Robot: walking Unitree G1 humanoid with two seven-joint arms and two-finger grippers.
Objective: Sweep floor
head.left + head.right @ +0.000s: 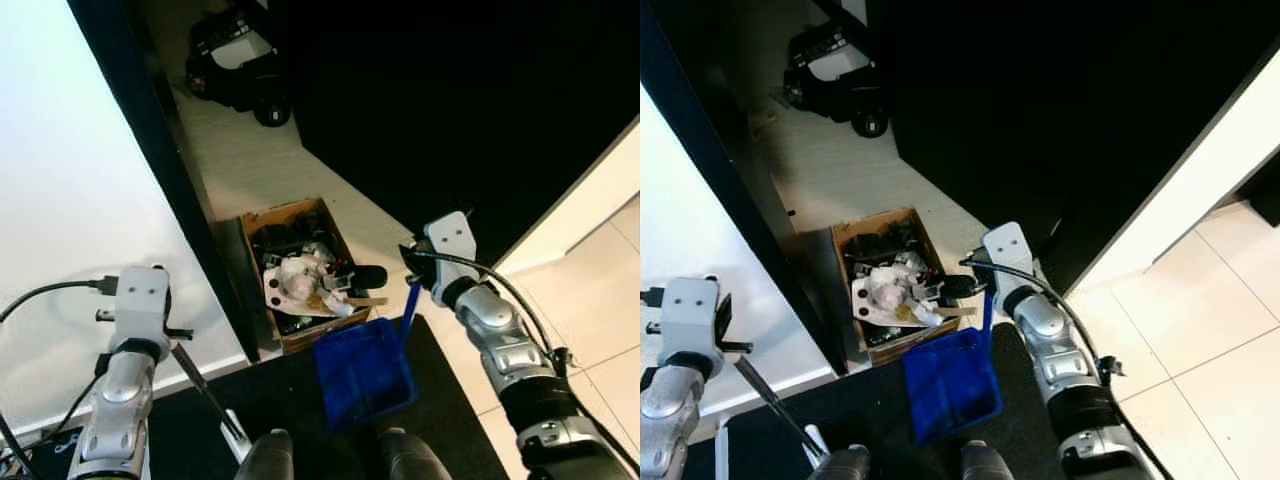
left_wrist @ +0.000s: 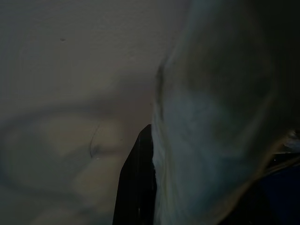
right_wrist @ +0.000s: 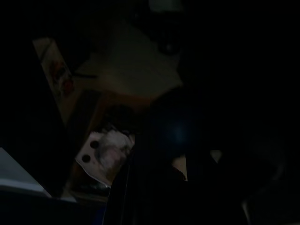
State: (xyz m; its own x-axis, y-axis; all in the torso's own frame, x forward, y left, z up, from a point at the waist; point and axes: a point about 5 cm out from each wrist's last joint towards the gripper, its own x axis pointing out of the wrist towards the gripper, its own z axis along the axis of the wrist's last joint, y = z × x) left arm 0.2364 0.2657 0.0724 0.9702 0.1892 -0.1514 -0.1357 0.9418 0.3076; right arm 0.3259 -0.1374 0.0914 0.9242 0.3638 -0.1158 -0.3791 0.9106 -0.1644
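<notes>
Here, the left gripper [image 1: 180, 340] seems clamped on a thin metal broom handle [image 1: 205, 395] at seven o'clock. A cardboard box [image 1: 300, 265] of crumpled rubbish sits centre. The right gripper [image 1: 412, 275] pinches the glossy blue plastic dustpan [image 1: 365, 372] at five o'clock.

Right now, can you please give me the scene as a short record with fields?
right gripper: holds the handle of the blue dustpan, raised beside the box
left gripper: holds a thin broom handle slanting down to the floor
cardboard box: on the floor by the dark door frame, full of trash and crumpled paper
floor: pale boards ahead, dark mat at the robot's feet
background: black wheeled machine further away
</notes>
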